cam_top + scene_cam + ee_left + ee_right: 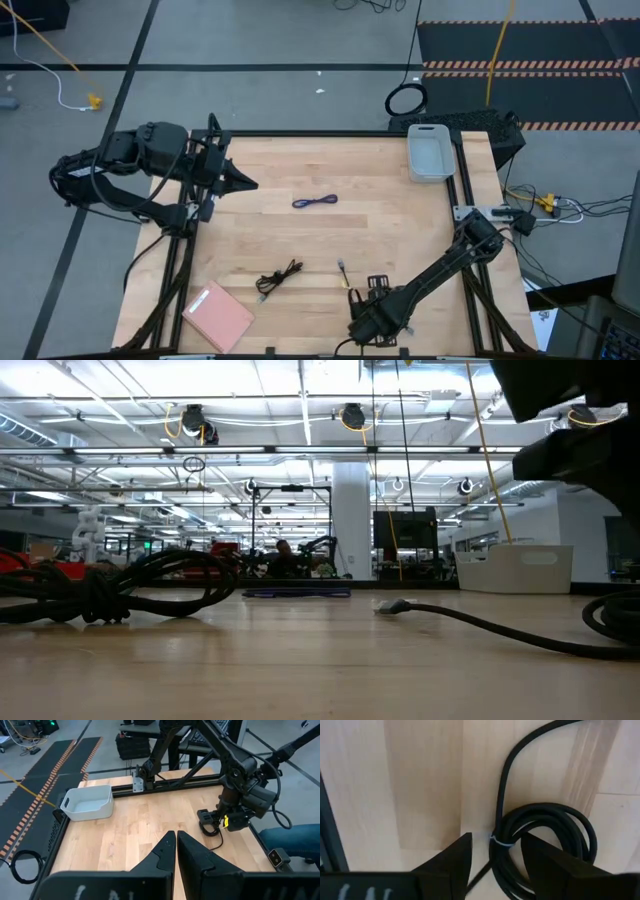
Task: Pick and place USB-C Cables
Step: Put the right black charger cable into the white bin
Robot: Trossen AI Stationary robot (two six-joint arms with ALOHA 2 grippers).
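A black coiled cable [545, 827] lies near the table's near edge, and its loose end [343, 268] trails toward the table's left. My right gripper [495, 852] points down over it, open, with the coil's tied side between the fingers. A bundled black cable [279, 277] lies at the near left. A blue-purple cable [314, 201] lies at mid-table. My left gripper [245, 183] is shut and empty, and hovers at the far left, pointing right. My right gripper's fingers [455, 857] stand on either side of the coil's tied strands [499, 842], coming from above. The coil lies flat on the table. I cannot tell whether the fingers touch it.
A white bin [430, 152] stands at the far right corner. A pink flat pad [216, 315] lies at the near left corner. A thick black cable ring [406, 100] lies on the floor beyond the table's far edge. Bare wood surrounds the blue-purple cable.
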